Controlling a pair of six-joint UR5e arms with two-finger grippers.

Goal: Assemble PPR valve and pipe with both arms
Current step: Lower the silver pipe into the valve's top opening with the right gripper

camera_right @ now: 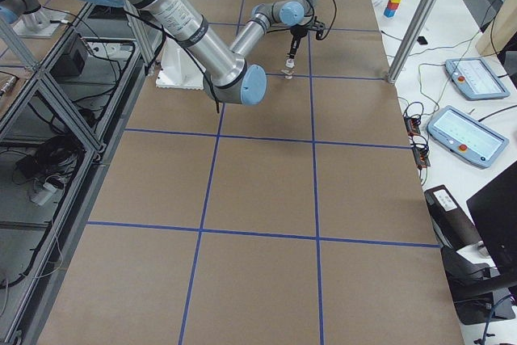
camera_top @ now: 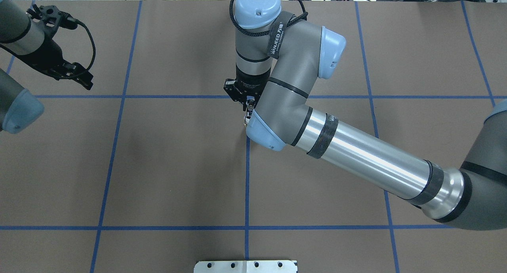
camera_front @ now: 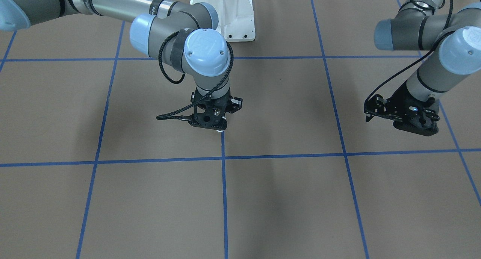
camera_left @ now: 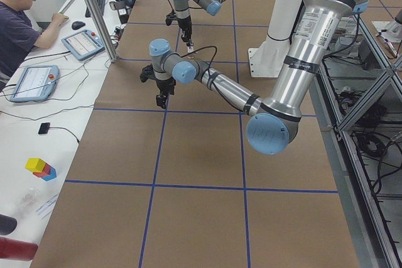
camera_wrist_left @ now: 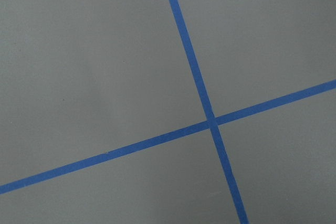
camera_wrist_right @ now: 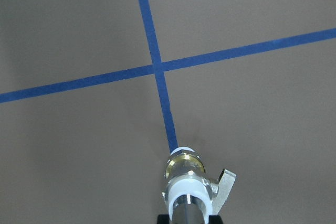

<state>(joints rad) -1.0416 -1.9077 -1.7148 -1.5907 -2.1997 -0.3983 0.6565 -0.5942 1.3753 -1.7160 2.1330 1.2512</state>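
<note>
We saw the right tool [camera_wrist_right: 187,217] closed on the pipe [camera_wrist_right: 186,206], which sat in the upper white end of the valve [camera_wrist_right: 184,172]. The valve stood upright on a blue line [camera_wrist_right: 163,103] of the tabletop [camera_front: 285,112]. The left tool [camera_front: 416,124] hung well apart; we could not tell how far open it was.

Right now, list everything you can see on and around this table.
PPR valve: one, brass with white ends, upright under the right gripper.
pipe: one, silver-grey, atop the valve.
pedestal: one, white, robot-side table edge.
tape lines: several, blue, gridding the brown table.
teach pendants: two, grey-blue, side desk.
operator: one, dark shirt, at that desk.
right gripper: one, black, closed on the pipe.
left gripper: one, black, hovering aside.
</note>
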